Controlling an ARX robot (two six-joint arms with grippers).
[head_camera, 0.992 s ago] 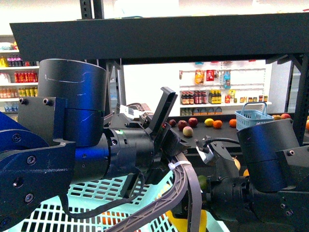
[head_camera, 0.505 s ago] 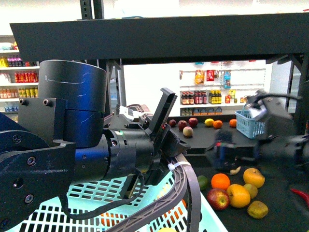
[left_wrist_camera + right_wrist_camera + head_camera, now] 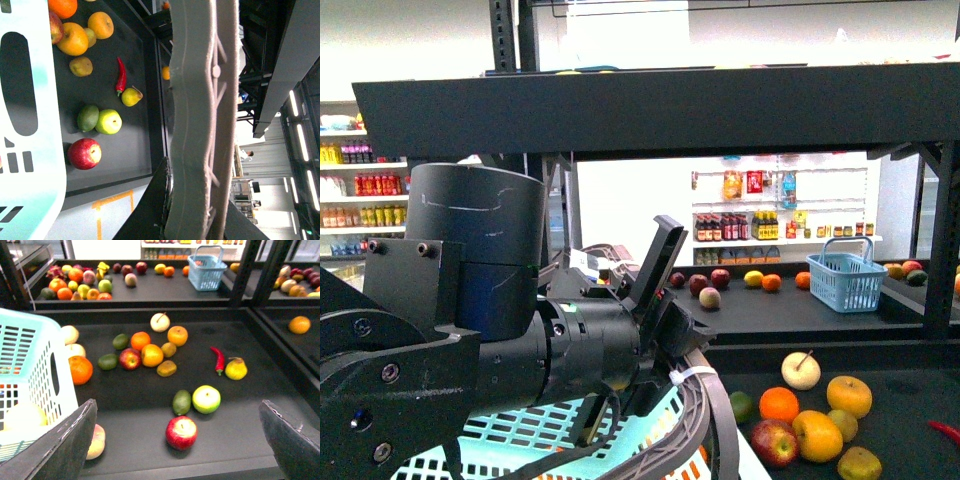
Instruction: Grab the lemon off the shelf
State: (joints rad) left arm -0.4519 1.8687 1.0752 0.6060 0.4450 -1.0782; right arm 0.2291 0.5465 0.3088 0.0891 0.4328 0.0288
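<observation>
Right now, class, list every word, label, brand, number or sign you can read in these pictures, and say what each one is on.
No text can be read in any view.
Bottles on the white shelves: labels too small to read.
Packets hanging above them: print blurred.
White sticker on the left arm: too small to read.

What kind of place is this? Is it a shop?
Probably a grocery shop, or a pretend one. Loose fruit like a red apple lies on a black shelf, bottles stand in rows behind, and there is a blue shopping basket.
</observation>
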